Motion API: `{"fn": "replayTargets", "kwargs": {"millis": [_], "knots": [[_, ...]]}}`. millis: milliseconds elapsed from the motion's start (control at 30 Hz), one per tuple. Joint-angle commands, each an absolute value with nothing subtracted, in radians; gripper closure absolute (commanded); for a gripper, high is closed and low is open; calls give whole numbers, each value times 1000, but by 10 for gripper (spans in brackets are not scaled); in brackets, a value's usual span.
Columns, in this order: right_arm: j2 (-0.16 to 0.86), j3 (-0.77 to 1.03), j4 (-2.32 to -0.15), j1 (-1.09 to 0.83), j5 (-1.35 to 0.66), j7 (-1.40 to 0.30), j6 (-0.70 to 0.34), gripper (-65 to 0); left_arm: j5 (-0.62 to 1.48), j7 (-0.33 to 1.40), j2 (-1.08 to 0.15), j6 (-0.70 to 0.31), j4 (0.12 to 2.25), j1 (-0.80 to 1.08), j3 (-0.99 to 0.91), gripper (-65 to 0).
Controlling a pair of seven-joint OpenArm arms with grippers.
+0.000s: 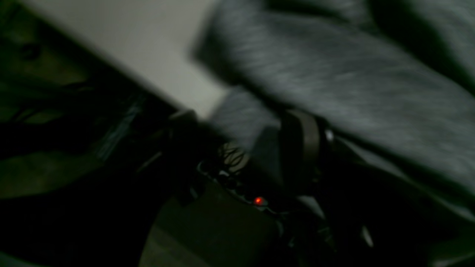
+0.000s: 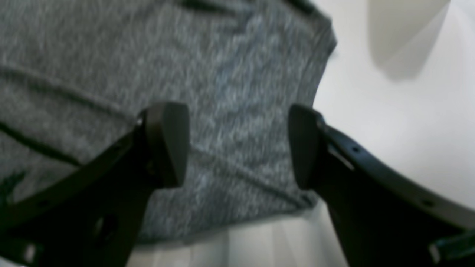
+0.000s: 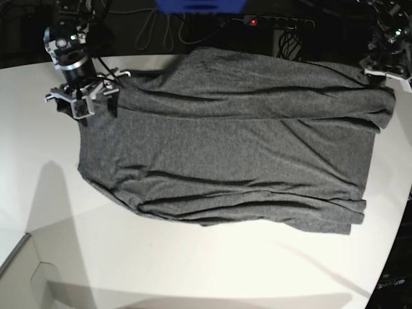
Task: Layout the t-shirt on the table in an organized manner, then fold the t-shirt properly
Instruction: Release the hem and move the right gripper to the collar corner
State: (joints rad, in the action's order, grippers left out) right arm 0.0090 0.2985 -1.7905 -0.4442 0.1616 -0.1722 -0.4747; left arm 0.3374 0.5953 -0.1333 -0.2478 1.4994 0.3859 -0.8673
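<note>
blue box (image 3: 199,5) at far edge | power strip (image 3: 277,22), red light lit | looped cables (image 3: 158,32)

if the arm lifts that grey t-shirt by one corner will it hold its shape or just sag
Probably sag: the t-shirt lies in soft ripples and folds, so it looks floppy. It likely drags rather than slides cleanly on the table, bunching as it goes. The knit looks thin, so probably light.
</note>
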Motion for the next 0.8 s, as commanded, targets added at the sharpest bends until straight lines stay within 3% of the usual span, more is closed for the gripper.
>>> {"fn": "replayTargets", "kwargs": {"millis": [0,767], "knots": [[16,303,-1807,-438,153,-145,-472,-422,352,573,-150,-254,1511,380,-872,-347],[19,308,-1810,-441,154,-145,-472,-420,355,573,-147,-255,1432,323,-866,-345]]}}
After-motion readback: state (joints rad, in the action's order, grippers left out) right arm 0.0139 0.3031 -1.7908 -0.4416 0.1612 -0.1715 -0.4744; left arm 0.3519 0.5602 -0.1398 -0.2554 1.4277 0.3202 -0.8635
